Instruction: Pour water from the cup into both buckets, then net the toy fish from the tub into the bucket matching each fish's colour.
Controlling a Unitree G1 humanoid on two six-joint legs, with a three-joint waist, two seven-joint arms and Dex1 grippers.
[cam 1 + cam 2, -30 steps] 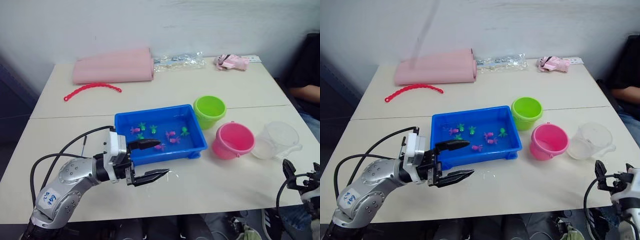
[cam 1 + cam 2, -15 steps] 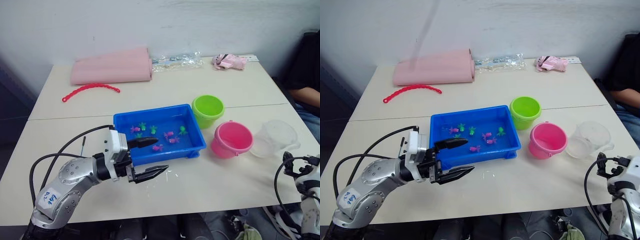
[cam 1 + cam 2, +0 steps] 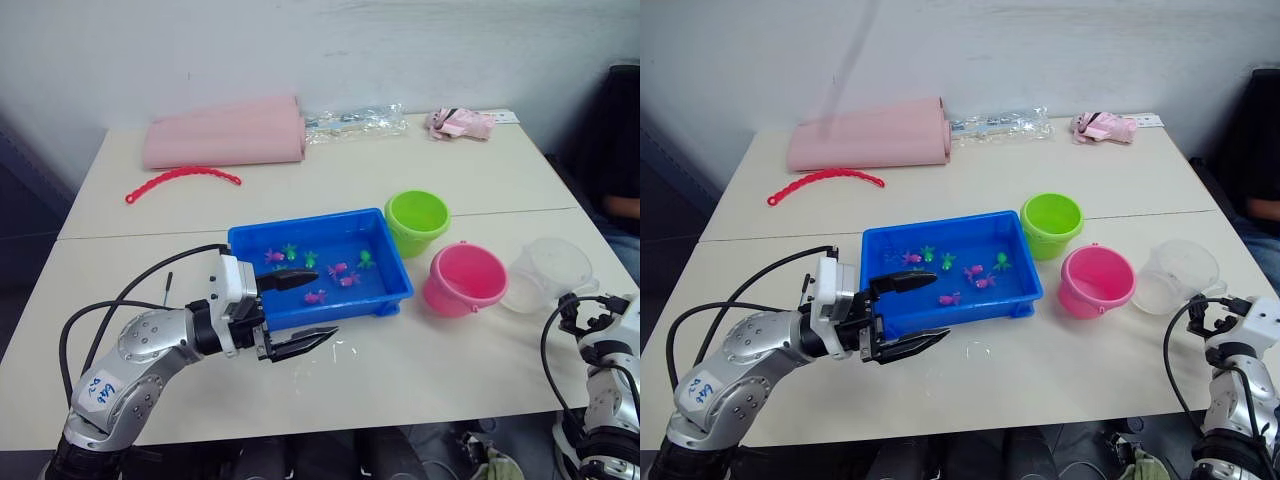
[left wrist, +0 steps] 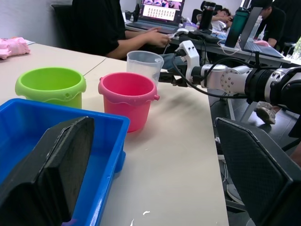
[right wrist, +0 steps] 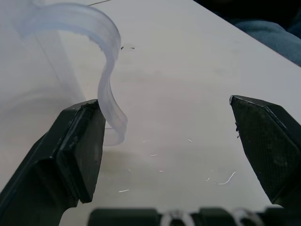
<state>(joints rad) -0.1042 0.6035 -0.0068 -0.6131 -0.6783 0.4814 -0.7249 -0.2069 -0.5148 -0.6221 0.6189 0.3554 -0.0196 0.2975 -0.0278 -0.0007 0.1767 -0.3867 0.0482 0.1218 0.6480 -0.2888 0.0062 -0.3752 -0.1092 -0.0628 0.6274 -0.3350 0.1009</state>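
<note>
Clear plastic cup [image 3: 1175,275] sits just ahead of R gripper [image 5: 174,141], jaws spread, grasping nothing, curved handle [image 5: 110,94] touching 1 finger; L gripper [image 3: 300,312] well apart, also spread.

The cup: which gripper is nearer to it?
Right. The right gripper is open right at the cup's handle, one finger beside it. The left gripper is open at the tub's near edge, far across the table.
</note>
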